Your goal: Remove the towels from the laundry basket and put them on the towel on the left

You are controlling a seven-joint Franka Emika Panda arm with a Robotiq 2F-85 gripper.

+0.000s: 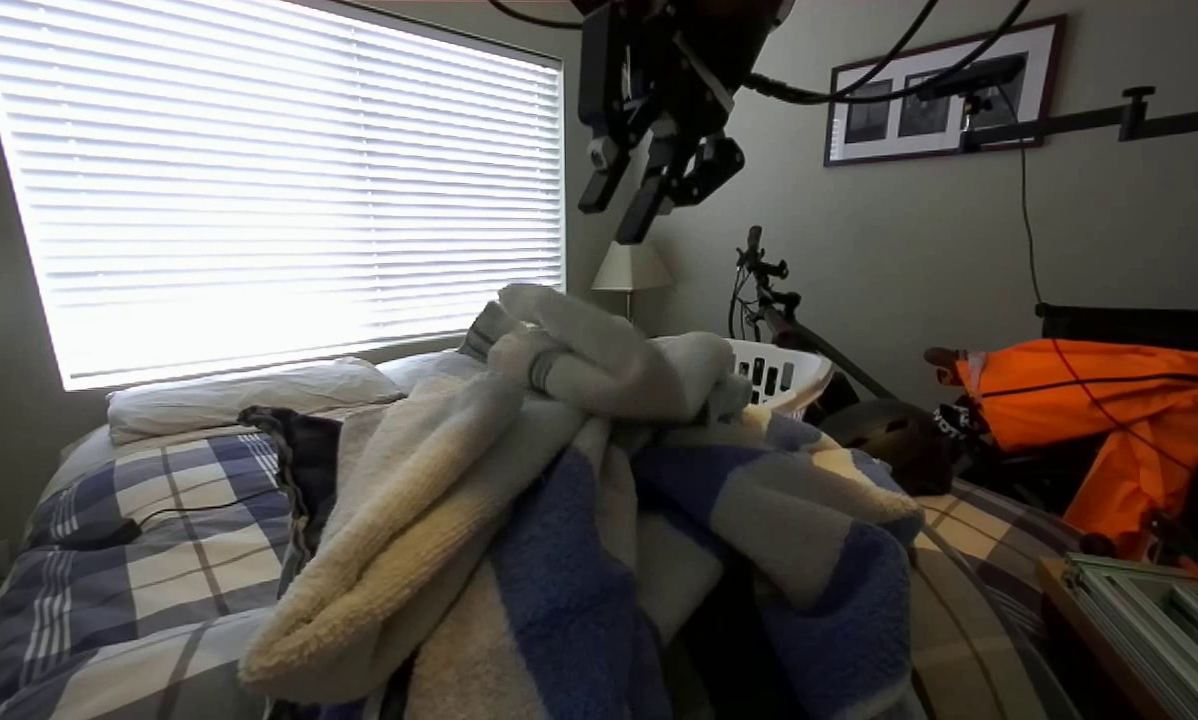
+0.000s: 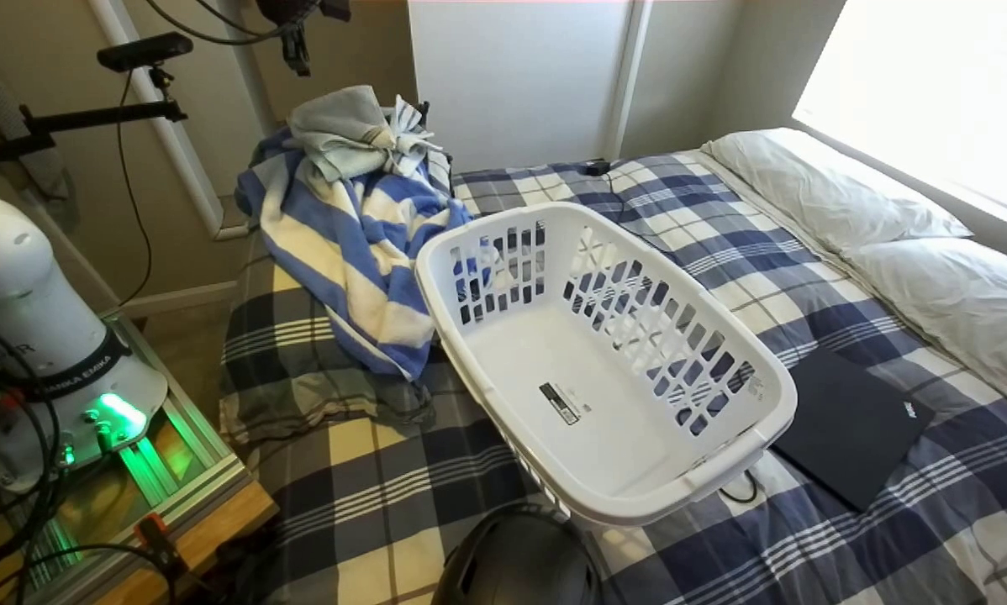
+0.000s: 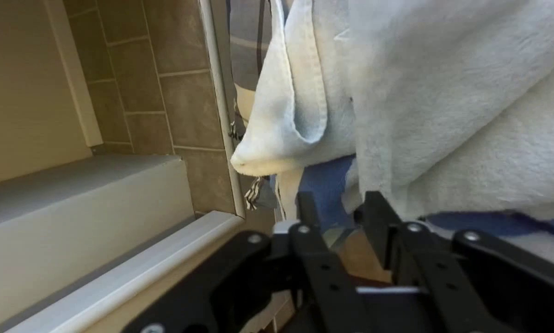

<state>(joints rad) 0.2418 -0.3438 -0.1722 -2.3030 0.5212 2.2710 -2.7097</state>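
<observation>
Pincer (image 1: 614,212) — jaws parted — hangs above and clear of the pale towel (image 1: 609,365), crumpled on the blue-and-white striped towel (image 1: 564,570). White plastic laundry basket (image 2: 592,365) sits lower, well apart from the pincer

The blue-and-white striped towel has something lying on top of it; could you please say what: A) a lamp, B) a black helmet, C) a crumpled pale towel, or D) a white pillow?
C, since both exterior views show the crumpled pale towel heaped on the blue-and-white striped towel.
</observation>
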